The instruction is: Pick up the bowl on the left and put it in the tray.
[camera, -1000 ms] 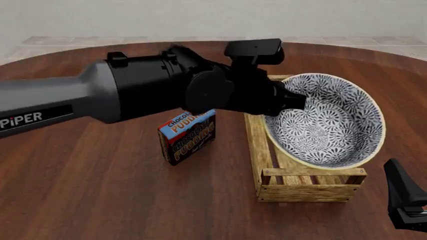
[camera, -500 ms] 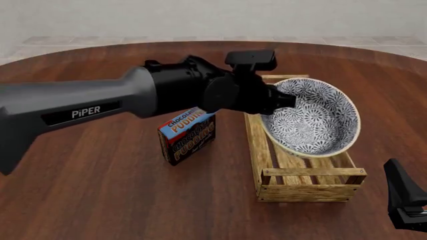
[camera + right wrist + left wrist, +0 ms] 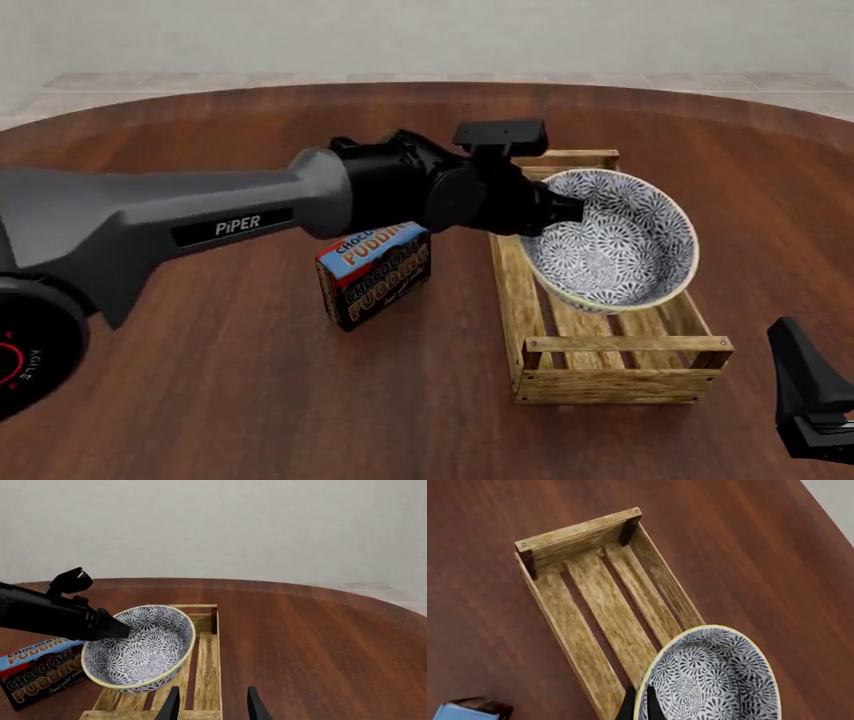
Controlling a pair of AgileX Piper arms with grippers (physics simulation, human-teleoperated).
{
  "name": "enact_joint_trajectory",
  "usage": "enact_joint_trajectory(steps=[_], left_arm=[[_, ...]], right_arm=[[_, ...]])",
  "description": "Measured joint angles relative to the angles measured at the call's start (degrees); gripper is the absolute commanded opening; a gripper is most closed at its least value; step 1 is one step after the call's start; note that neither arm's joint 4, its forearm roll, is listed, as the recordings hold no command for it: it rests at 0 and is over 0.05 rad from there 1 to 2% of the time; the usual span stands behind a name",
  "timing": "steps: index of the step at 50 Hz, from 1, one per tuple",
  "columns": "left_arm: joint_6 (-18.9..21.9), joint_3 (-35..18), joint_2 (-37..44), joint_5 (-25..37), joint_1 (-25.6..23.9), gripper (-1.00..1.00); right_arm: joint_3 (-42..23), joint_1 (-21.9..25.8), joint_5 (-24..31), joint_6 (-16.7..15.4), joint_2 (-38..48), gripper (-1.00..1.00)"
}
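The blue-and-white floral bowl (image 3: 617, 245) hangs tilted low over the wooden tray (image 3: 625, 346), its opening turned toward the near right. My left gripper (image 3: 558, 210) is shut on the bowl's left rim. In the left wrist view the two fingertips (image 3: 627, 708) pinch the cream rim of the bowl (image 3: 710, 680) above the tray's slats (image 3: 607, 605). I cannot tell whether the bowl's base touches the slats. The right wrist view shows the bowl (image 3: 137, 652) over the tray (image 3: 205, 680). My right gripper (image 3: 212, 707) is open and holds nothing, near the tray's near end.
A chocolate pudding box (image 3: 376, 268) stands just left of the tray, under the left arm. The right gripper (image 3: 811, 400) sits at the table's near right. The tray's far end has a raised crossbar (image 3: 574, 157).
The left arm has reached further forward and lowered the bowl toward the tray. The right gripper has not moved.
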Motion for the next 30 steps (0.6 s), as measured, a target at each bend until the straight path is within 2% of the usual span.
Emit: enact_joint_trajectory(steps=[30], left_arm=[[0.28, -3.72, 5.54, -0.24, 0.47, -1.00]], right_arm=[[0.00, 0.00, 0.00, 0.00, 0.00, 1.00]])
